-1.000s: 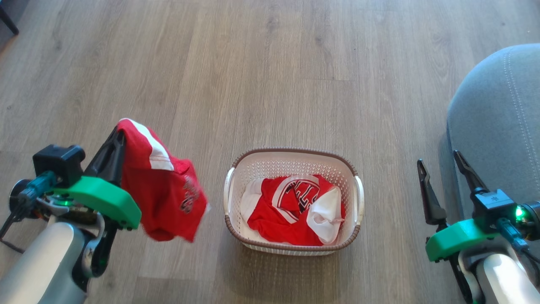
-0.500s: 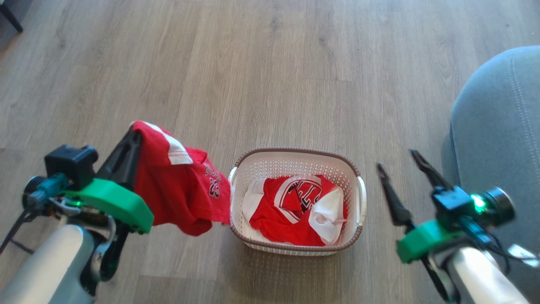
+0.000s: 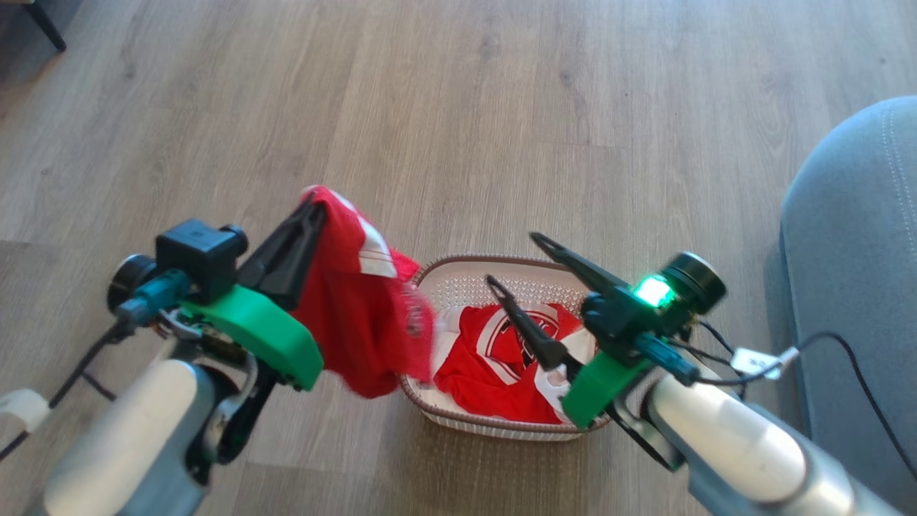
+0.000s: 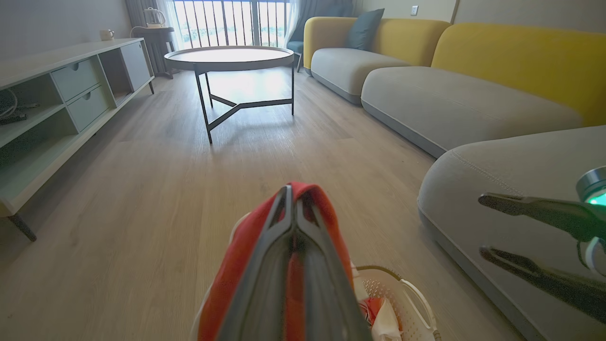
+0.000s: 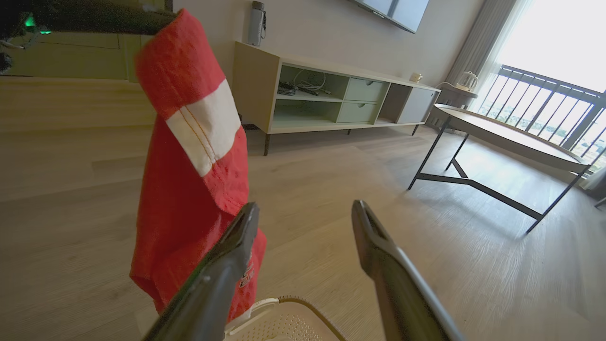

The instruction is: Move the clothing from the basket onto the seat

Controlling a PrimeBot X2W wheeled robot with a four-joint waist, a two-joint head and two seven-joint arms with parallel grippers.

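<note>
My left gripper (image 3: 315,201) is shut on a red garment with a white band (image 3: 358,322), which hangs in the air at the left edge of the basket (image 3: 466,287). More red and white clothing (image 3: 494,358) lies crumpled inside the basket. My right gripper (image 3: 512,258) stands open above the basket, its fingers empty. The grey seat (image 3: 852,287) is at the far right. In the left wrist view the left gripper (image 4: 291,189) pinches the garment (image 4: 236,265), with the basket (image 4: 402,303) below. In the right wrist view the right gripper (image 5: 305,206) points past the hanging garment (image 5: 189,189).
A round coffee table (image 4: 229,54) on thin dark legs stands farther out on the wooden floor. A low pale cabinet (image 4: 47,94) runs along the left wall. A grey and yellow sofa (image 4: 521,57) (image 3: 824,344) continues beyond the seat (image 4: 521,180). A cable trails over my right forearm.
My right arm has swung left from beside the seat to above the basket, still open. My left arm has carried the garment rightward and up to the basket's left edge. The camera has shifted slightly.
</note>
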